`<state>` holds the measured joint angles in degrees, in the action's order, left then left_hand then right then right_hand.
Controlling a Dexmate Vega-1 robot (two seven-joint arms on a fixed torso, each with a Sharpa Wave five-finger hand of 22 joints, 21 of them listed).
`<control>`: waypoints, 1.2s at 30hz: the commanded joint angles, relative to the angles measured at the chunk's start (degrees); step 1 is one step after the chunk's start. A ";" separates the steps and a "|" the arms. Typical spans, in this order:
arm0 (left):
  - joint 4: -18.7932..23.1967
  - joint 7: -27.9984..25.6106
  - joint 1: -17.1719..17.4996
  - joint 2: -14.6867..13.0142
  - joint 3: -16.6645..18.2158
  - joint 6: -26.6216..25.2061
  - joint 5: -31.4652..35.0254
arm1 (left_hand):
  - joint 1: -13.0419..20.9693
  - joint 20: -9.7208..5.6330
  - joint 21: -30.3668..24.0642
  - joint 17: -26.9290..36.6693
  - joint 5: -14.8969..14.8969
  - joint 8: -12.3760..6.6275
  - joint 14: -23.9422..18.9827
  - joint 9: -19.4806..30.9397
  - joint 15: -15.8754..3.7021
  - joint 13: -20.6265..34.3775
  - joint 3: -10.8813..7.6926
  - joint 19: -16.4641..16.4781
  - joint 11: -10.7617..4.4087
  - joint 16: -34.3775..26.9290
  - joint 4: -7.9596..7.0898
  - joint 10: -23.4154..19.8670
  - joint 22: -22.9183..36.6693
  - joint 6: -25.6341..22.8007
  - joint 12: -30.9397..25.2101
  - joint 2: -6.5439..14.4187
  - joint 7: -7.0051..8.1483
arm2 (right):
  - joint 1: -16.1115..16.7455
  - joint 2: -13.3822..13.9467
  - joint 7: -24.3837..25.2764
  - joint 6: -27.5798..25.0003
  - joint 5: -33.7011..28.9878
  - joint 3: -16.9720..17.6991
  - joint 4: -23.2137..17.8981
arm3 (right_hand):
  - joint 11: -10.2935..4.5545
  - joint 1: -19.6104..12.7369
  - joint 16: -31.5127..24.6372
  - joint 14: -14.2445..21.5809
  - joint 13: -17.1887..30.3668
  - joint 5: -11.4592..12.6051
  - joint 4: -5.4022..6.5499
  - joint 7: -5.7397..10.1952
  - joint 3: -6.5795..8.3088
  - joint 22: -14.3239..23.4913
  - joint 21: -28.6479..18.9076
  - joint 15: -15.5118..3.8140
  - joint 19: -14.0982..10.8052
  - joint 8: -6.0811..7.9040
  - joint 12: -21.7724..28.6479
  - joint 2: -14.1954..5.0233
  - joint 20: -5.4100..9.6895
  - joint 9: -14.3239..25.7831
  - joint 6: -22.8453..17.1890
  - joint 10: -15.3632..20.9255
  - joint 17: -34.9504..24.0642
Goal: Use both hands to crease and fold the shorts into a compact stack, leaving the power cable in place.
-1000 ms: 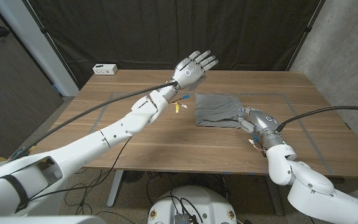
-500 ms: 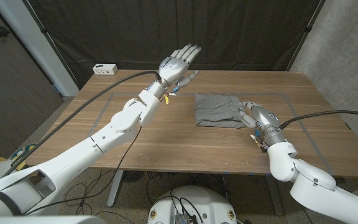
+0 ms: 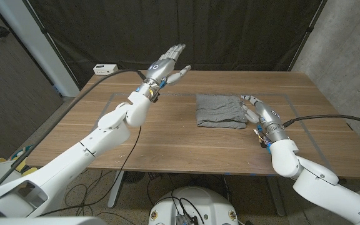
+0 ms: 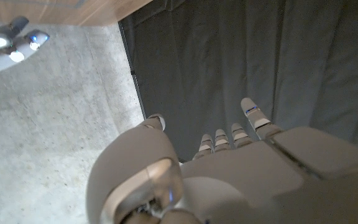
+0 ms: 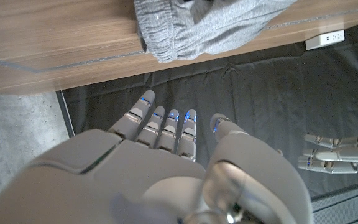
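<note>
Your left hand is raised well above the far left part of the wooden table, fingers spread and holding nothing. Your right hand hovers just beside the right edge of the grey shorts, fingers extended and apart, gripping nothing. The shorts lie folded into a rough rectangle right of the table's middle. A white power strip sits at the far left corner
</note>
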<state>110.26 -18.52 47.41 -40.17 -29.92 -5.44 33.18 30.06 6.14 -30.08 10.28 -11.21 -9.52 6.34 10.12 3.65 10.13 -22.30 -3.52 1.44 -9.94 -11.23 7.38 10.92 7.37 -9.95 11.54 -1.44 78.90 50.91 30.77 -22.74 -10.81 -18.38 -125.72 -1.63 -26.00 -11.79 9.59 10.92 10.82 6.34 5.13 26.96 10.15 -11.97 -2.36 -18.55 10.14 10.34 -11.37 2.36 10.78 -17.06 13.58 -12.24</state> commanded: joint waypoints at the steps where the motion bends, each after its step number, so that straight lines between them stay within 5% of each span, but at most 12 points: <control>1: -1.68 1.08 3.28 0.42 5.25 5.76 -17.41 | -2.34 0.04 0.38 0.27 -0.53 -0.32 1.16 0.01 -0.03 0.03 0.42 -0.97 0.07 -0.25 -0.18 1.12 0.11 1.32 -0.37 -0.13 0.06 | -1.34 -3.54 0.29 10.69 4.51 2.03 5.19 | 0.10 0.79 -0.02 -0.40 0.18 -0.07 0.32 -0.15 0.24 0.00 -0.35 -2.82 -0.26 0.02 0.04 0.23 2.04 0.18 0.52 -0.53 -0.06; 9: -4.08 4.26 4.43 1.15 7.39 9.70 -29.16 | -5.41 0.09 0.92 0.24 -0.78 -0.35 2.10 -0.02 -0.10 0.01 0.93 -2.00 0.37 -0.31 -0.12 2.04 0.13 2.27 -0.42 -0.36 -0.05 | -2.24 -6.13 -0.28 17.06 8.10 3.24 8.14 | 0.56 1.11 -0.06 -0.51 0.16 -0.14 0.44 -0.30 -0.01 -0.02 -0.25 -2.59 -0.13 0.10 0.21 0.45 1.61 0.17 0.74 -0.44 -0.06; 12: -4.58 5.25 4.97 1.24 8.05 10.50 -32.75 | -6.88 0.26 1.12 0.21 -0.91 -0.24 2.57 -0.03 0.11 0.01 1.22 -2.33 0.84 -0.32 -0.08 2.55 0.14 3.15 -0.41 -0.47 -0.13 | -2.68 -5.56 -0.61 13.96 6.43 2.94 6.87 | 0.60 1.21 -0.09 -0.50 0.15 -0.16 0.48 -0.33 -0.08 -0.02 -0.22 -2.55 -0.09 0.13 0.25 0.50 1.52 0.16 0.77 -0.43 -0.06; 14: -5.10 5.86 5.24 1.26 8.47 11.33 -34.94 | -7.43 0.28 1.19 0.20 -0.96 -0.23 2.67 -0.04 0.23 0.01 1.34 -2.45 0.98 -0.34 -0.05 2.62 0.14 3.41 -0.45 -0.54 -0.13 | -2.66 -6.86 -1.79 18.30 10.27 3.94 8.82 | 0.73 1.49 -0.12 -0.56 0.14 -0.21 0.62 -0.41 -0.28 -0.02 -0.14 -2.25 0.06 0.13 0.25 0.64 1.08 0.16 0.95 -0.56 -0.07; 29: -10.47 10.92 6.68 2.45 10.66 18.07 -50.00 | -14.19 0.72 2.88 0.11 -1.72 -0.48 4.97 -0.12 0.84 -0.04 3.48 -5.83 1.39 -0.27 -0.13 4.85 0.19 4.88 -0.40 -1.45 -0.57 | -3.96 -10.50 -4.09 26.71 16.13 4.41 12.46 | 2.90 5.07 0.35 -1.32 0.06 -0.19 1.32 -2.70 -3.43 -0.09 0.09 -0.02 0.01 0.03 0.30 4.17 -1.25 0.09 4.22 -2.16 0.61; 36: -13.97 13.00 6.16 3.91 10.82 21.12 -54.91 | -18.08 1.23 3.50 0.10 -2.88 -0.97 5.12 -0.19 0.56 -0.09 3.85 -6.98 1.17 -0.58 -0.43 4.91 0.28 3.58 -0.72 -0.25 -0.72 | -4.21 -12.37 -4.35 28.90 19.28 5.25 14.05 | 3.51 6.44 0.42 -1.26 0.03 0.00 1.51 -3.37 -4.64 -0.10 0.16 0.40 -0.04 0.28 0.48 5.47 -1.56 0.08 4.27 -2.02 0.84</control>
<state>100.72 -9.12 53.56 -37.93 -19.97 10.71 -11.99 12.97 7.36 -26.82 10.27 -13.58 -10.19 9.60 9.86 4.50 9.85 -18.70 -9.46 2.36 -10.18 -11.43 9.73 11.08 9.92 -10.21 8.88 -1.95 75.30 41.46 27.10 2.29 4.19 -14.21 -114.14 1.48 -20.23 -11.40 8.46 10.94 10.59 7.83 2.45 22.74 9.85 -11.97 -2.26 -18.42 9.96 10.35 -6.07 1.40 10.65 -12.75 11.37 -11.44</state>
